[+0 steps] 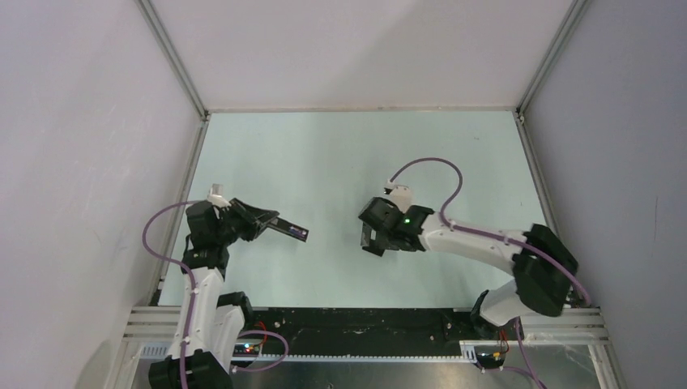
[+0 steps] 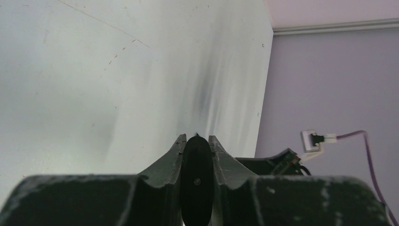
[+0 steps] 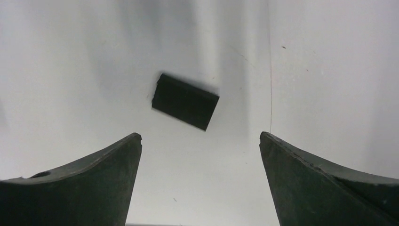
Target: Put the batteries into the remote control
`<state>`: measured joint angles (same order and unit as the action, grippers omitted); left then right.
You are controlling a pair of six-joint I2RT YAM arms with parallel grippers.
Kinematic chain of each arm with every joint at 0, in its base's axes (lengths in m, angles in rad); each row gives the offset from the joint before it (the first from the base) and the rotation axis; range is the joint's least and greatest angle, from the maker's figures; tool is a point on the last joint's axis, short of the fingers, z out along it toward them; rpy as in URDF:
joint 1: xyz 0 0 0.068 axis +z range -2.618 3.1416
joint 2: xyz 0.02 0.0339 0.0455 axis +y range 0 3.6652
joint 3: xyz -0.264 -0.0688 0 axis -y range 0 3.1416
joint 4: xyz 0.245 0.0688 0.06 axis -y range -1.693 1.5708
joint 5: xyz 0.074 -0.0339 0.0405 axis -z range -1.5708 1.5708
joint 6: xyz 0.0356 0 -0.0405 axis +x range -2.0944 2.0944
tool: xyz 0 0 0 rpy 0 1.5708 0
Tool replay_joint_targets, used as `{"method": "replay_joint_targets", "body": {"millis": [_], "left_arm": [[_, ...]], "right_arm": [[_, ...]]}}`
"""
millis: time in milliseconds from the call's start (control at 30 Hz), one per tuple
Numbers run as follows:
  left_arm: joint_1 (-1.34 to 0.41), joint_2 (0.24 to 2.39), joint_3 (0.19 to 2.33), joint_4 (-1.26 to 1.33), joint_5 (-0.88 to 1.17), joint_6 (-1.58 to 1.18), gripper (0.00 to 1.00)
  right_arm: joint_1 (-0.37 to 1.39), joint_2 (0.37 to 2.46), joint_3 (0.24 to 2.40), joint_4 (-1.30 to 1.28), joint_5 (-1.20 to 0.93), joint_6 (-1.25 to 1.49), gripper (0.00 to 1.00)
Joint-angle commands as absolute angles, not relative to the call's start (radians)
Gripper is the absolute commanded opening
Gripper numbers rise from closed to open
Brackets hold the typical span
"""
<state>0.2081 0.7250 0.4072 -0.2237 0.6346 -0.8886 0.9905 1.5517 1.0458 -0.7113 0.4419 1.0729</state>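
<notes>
Pale green tabletop (image 1: pixel 340 154), white walls. Top view: left gripper (image 1: pixel 271 221) pinches slim black bar-shaped remote control (image 1: pixel 292 231); blue-purple speck at its tip, possibly 1 of the batteries (image 1: pixel 301 233); none loose in sight. Left wrist: fingers (image 2: pixel 173 161) pressed on the remote, edge-on. Right wrist: right gripper (image 3: pixel 200 141) spread wide above small flat black cover plate (image 3: pixel 185 101) on the table. Likely cover pickup: centre over it, close across the short width.

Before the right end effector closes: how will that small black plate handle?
The small flat black rectangular plate looks thin and rigid, so probably light, unlikely to flex. It seems to lie flat on the pale table, so it may skid rather than lift. The open right end effector likely needs an edge pinch.
</notes>
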Motion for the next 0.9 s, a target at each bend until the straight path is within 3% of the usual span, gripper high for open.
{"method": "replay_joint_targets", "body": {"millis": [0, 100, 367, 567, 867], "left_arm": [[0.193, 0.720, 0.430, -0.195, 0.709, -0.839, 0.00], [0.177, 0.735, 0.440, -0.196, 0.729, -0.803, 0.00], [0.164, 0.780, 0.438, -0.195, 0.752, -0.768, 0.00], [0.161, 0.799, 0.454, -0.195, 0.753, -0.749, 0.00], [0.159, 0.856, 0.458, -0.195, 0.761, -0.726, 0.00]], "right_arm": [[0.944, 1.405, 0.964, -0.509, 0.287, 0.487, 0.99], [0.907, 1.399, 0.946, -0.474, 0.110, 0.252, 0.98], [0.885, 1.496, 0.945, -0.463, 0.019, -0.184, 0.95], [0.871, 1.580, 0.944, -0.464, -0.063, -0.284, 0.85], [0.817, 1.664, 0.989, -0.472, -0.123, -0.332, 0.79]]}}
